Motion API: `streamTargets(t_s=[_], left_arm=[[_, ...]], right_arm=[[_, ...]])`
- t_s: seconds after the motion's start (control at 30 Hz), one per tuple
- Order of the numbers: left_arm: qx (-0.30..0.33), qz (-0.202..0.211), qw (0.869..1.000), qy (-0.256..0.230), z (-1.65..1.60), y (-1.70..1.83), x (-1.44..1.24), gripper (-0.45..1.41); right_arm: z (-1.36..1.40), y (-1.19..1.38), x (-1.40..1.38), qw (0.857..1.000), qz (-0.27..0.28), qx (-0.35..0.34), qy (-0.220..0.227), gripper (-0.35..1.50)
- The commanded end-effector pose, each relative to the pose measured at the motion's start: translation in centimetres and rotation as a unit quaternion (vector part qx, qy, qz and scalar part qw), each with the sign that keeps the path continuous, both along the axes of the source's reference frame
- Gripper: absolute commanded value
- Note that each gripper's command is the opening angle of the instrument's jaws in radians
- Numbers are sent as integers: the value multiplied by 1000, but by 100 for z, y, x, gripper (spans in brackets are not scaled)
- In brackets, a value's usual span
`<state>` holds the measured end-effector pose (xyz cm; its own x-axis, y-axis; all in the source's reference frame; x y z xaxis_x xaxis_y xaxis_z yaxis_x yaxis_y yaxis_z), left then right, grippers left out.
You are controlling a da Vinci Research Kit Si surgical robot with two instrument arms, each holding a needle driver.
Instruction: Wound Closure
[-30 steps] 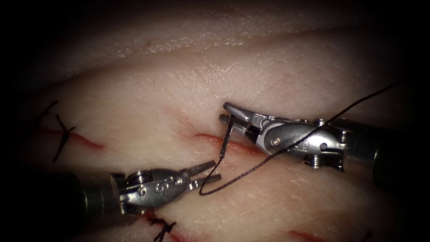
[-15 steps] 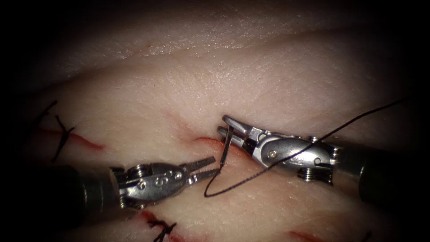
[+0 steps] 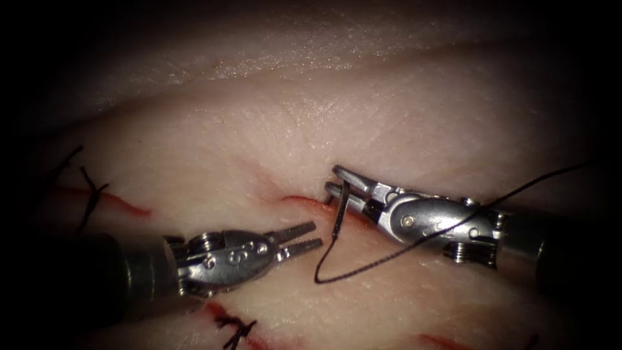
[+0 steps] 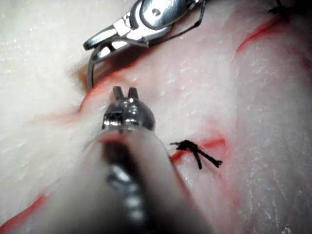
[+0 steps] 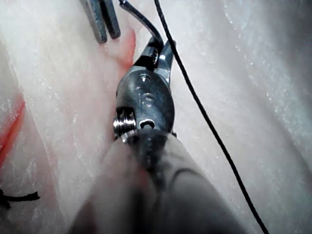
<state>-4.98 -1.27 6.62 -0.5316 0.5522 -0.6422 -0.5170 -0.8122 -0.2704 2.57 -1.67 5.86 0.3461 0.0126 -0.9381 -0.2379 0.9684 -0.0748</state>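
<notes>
On tissue (image 3: 363, 110), at cut (image 3: 291, 199): right end effector (image 3: 338, 184) pinching needle (image 3: 339, 210) partway along, tip hidden at the cut. Left end effector (image 3: 310, 236) spread, holding nothing. Thread (image 3: 389, 256) looped below.

Left tool (image 3: 301, 238): polished steel clevis, stamped digits behind the jaws, dark shaft. Right tool (image 3: 340, 181): matching steel, round pivot screws, dark shaft.

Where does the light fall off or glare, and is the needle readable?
Endoscope view: lit mid-frame, dark at the edges; the right tool, shut, holds the needle partway along, over the cut, entry into the tissue unclear; the left tool is open, empty. Left wrist view: glare on the right tool's metal.
</notes>
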Motion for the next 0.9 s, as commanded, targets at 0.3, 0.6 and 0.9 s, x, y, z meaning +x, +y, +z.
streamTargets(t_s=[0.3,0.6,0.9], left_arm=[[24,19,999,15,46,-26,-18,4],[44,22,999,17,55,-33,8,4],[48,22,998,25,67,-43,13,4]], right_arm=[[-13,27,5,1000,-1,21,0,-35],[-17,44,6,998,1,57,6,-35],[-30,74,6,995,16,95,15,-35]])
